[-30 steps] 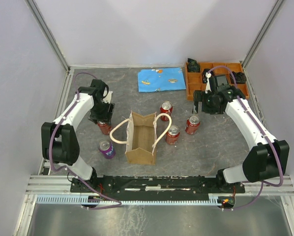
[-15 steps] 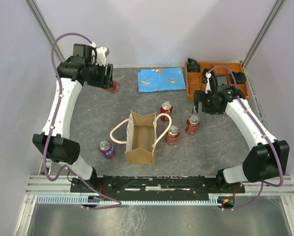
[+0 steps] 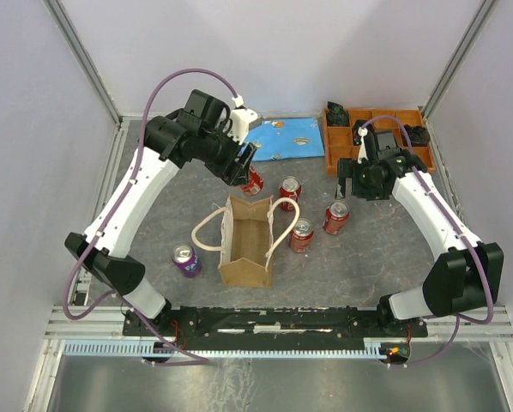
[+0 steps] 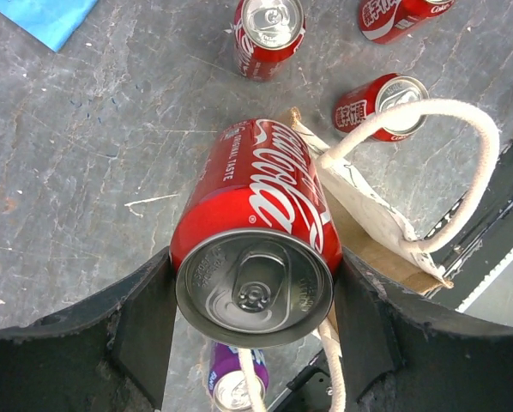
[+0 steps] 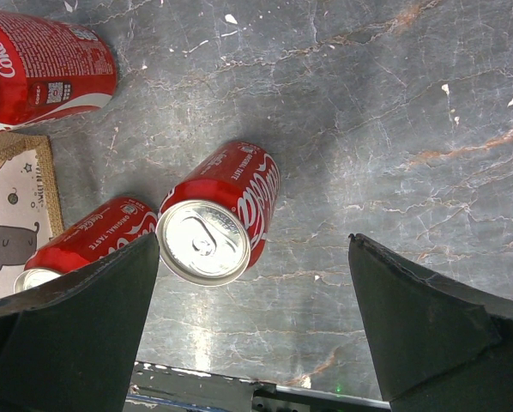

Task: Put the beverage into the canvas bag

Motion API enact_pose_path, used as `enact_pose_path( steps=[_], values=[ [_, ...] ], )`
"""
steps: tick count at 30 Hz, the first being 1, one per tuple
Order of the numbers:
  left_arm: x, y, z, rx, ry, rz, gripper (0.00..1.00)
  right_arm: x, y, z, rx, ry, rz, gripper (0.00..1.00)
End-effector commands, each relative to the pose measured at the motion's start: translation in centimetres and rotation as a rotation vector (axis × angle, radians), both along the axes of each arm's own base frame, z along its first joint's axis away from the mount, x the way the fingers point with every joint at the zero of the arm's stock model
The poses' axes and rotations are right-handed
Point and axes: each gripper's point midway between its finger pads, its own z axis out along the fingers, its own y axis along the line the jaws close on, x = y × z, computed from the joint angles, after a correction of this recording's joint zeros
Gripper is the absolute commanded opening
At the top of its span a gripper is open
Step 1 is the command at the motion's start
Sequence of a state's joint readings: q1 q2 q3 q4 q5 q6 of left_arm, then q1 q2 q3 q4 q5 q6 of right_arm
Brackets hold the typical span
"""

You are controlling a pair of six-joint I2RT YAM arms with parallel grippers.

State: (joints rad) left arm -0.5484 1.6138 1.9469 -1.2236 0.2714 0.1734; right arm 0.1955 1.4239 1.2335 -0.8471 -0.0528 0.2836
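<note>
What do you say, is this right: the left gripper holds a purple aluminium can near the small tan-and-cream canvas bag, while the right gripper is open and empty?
One thing is wrong: the left gripper holds a red Coca-Cola can, not a purple one, as the left wrist view shows. The rest holds.

Bright, even overhead light leaves soft shadows on the table [image 4: 85,154] and a mild glint on the can [image 4: 256,240], all sharp except the dark near fingers [image 4: 145,326], perhaps slightly blurred.

Glossy metal can [image 4: 256,206], matt canvas bag [image 3: 244,273]
</note>
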Motion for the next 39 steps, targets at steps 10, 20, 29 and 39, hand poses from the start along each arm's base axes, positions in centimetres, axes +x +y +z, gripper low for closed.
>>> enact_pose_path(
  steps=[10,20,29,39],
  values=[
    [-4.8,-2.3,0.7,0.017,-0.098,-0.220,0.03,0.1,-0.3,1.1,-0.011,-0.045,-0.008,0.99],
    [-6.7,-1.4,-3.3,0.134,-0.082,-0.268,0.03,0.3,-0.4,1.1,-0.017,-0.047,-0.011,0.99],
    [-4.9,-2.5,-7.3,0.139,-0.075,-0.192,0.03,0.2,-0.4,1.1,-0.020,-0.046,-0.012,0.99],
    [-3.1,-4.0,-10.7,0.156,-0.032,-0.149,0.03,0.0,-0.8,1.2,-0.043,-0.039,-0.009,0.99]
  ],
)
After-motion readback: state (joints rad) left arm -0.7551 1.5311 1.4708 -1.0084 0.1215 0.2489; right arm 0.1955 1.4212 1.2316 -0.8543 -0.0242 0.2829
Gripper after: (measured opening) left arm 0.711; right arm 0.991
